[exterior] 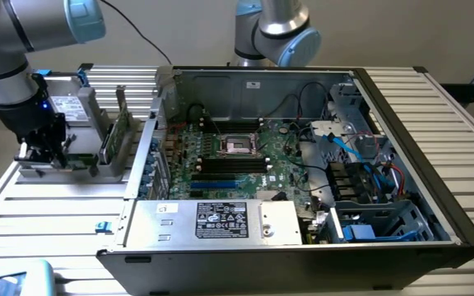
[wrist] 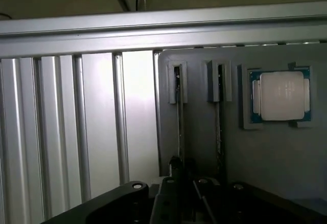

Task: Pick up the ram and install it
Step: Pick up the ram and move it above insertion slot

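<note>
Clamping gripper [wrist: 178, 166] shut on the ram [wrist: 179, 127] standing in grey holder [wrist: 265, 157], beside second stick [wrist: 219, 132] and processor [wrist: 280, 95].

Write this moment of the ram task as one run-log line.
gripper: at the ram in gray holder | ram: on edge in its slot, outside computer case | processor: in holder recess
</note>
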Robot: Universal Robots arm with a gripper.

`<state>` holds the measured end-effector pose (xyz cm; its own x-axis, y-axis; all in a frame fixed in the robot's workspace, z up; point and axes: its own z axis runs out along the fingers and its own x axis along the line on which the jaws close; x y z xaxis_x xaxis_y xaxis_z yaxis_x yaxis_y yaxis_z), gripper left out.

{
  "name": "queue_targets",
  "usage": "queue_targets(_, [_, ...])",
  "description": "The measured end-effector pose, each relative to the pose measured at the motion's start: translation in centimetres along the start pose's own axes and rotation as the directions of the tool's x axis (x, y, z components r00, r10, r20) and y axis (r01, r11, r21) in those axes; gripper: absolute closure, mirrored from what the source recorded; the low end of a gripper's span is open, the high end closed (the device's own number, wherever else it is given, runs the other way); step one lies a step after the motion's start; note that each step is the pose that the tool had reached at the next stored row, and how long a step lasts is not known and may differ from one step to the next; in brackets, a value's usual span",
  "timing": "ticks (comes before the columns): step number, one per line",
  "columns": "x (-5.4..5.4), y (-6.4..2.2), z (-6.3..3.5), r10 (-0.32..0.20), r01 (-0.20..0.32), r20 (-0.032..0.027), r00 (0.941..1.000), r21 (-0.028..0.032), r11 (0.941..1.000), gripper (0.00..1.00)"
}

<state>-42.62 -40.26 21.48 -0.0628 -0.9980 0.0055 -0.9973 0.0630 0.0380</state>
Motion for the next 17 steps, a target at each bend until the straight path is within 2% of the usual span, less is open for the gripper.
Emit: queue_targets(17, [0.0, 0.35, -7.44, -0.004, 0.004, -0.0018, 1.0000, 0.0026, 1.0000, 0.85])
